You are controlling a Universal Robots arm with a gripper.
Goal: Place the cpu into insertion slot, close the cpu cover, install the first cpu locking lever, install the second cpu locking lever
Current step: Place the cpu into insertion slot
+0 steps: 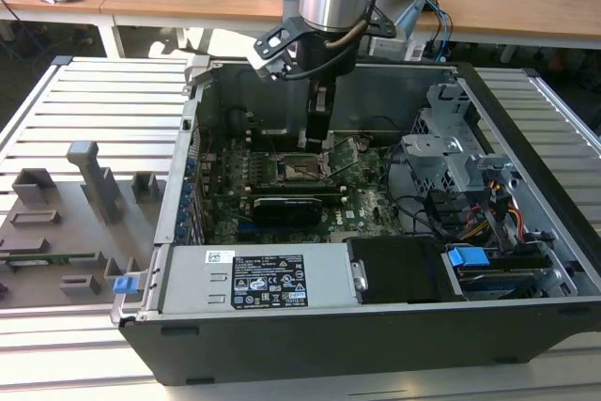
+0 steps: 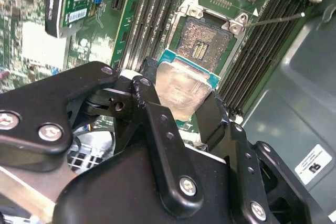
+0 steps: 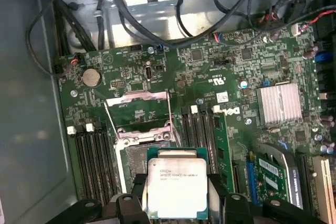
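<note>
My gripper is shut on the cpu, a flat square chip with a silver-grey top, pinched at two opposite edges by black fingers. In both wrist views the chip hangs a little above the green board and partly overlaps the insertion slot, whose dark pin field lies bare. The cpu sits just short of the insertion slot. The cpu cover is flipped open beyond the slot. In the exterior view my gripper reaches down into the open computer case over the insertion slot.
Long black memory slots flank the socket. A black expansion card, a ribbed heatsink, the power supply, a drive cage and loose cables crowd the case. Grey fixtures stand on the table on the exterior view's left.
</note>
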